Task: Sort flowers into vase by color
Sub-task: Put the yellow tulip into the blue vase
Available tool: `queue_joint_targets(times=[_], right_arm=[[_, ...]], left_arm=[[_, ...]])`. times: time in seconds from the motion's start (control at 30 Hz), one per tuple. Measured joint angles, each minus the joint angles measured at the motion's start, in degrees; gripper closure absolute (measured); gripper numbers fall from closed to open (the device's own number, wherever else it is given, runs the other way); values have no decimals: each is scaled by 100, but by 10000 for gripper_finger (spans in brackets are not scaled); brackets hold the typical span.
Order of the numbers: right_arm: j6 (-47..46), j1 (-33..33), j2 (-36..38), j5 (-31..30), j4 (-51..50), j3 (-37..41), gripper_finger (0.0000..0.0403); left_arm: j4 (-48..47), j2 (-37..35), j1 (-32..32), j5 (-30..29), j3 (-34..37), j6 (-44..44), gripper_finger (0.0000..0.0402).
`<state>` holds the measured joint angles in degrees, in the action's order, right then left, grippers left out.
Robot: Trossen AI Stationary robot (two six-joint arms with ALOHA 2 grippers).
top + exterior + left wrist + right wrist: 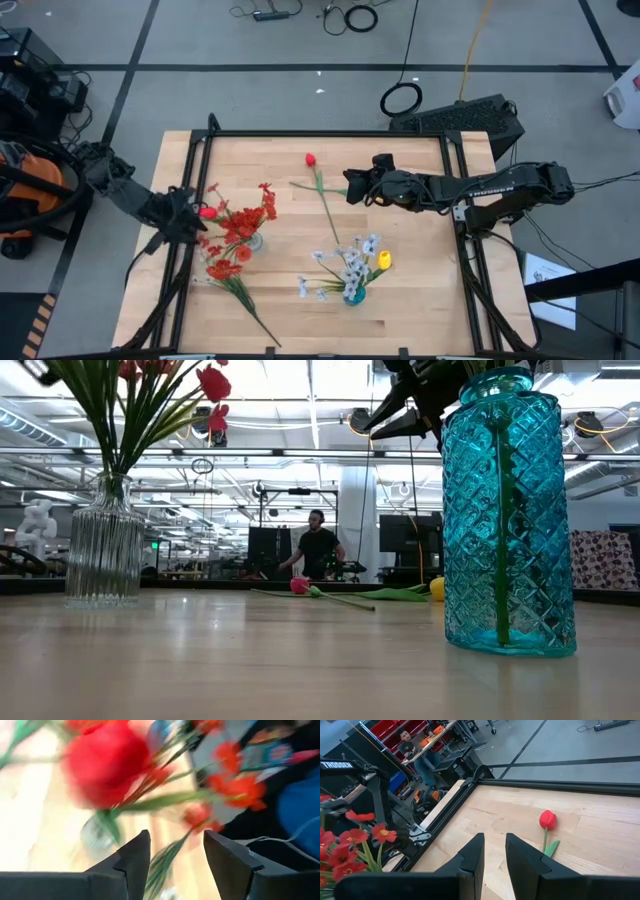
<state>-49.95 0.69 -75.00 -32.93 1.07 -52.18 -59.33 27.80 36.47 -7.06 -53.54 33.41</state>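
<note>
Two vases are standing near the front of the pale butcher-block wooden table point(420, 290). The clear ribbed glass vase point(104, 540) on my left side is carrying the red lot: red blossom sprays point(243, 218) and a red tulip head point(104, 765). The teal diamond-cut glass vase point(508, 510) toward my right is carrying white blossom sprays point(350, 262).

Sorting is looking mostly done, as I judge it. Three stems are lying loose: a yellow tulip just behind the teal vase, a single red tulip with a long green stalk point(321, 192) in mid-table toward the back, and a red blossom spray with green leaves point(233, 276) lying flat just in front of the clear vase (whether its blossoms are touching the glass, I cannot tell).

My right gripper point(351, 184) is hovering above the table just beside the loose tulip's stalk, on its right, apart from it. Its fingers point(472, 857) are standing narrowly parted and are holding nothing; in the right wrist view the tulip head is lying ahead of the fingertips, off to one side.

My left gripper point(192, 212) is sitting at the red bunch, right against the blossoms. Its fingers point(135, 857) are partly open with nothing between them; the red tulip head is filling the wrist view just beyond the tips.
</note>
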Motion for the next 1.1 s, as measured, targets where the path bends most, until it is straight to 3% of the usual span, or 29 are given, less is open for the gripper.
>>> queue_joint_targets(times=[0.1,0.43,0.67,0.77,1.0,1.1], right_arm=[[-13,0,0,0,-1,-2,332],[-480,-161,-4,18,-7,0,332],[-898,-563,-477,532,-219,-204,369],[-916,-743,-998,784,-1069,-789,397],[-1282,-1335,-2271,1091,-4558,-2748,396],[-1248,-1558,-2668,1565,-5104,-3175,395]], left_arm=[[-658,-29,-1,-317,0,401,212],[-2523,-27,-2,-2187,3,1318,212],[-2780,-23,-2,-2781,3,1430,212],[-2771,-23,-2,-3079,3,1427,212],[-2716,-23,-2,-3678,5,1431,212],[-2671,-23,-2,-3798,5,1432,212]])
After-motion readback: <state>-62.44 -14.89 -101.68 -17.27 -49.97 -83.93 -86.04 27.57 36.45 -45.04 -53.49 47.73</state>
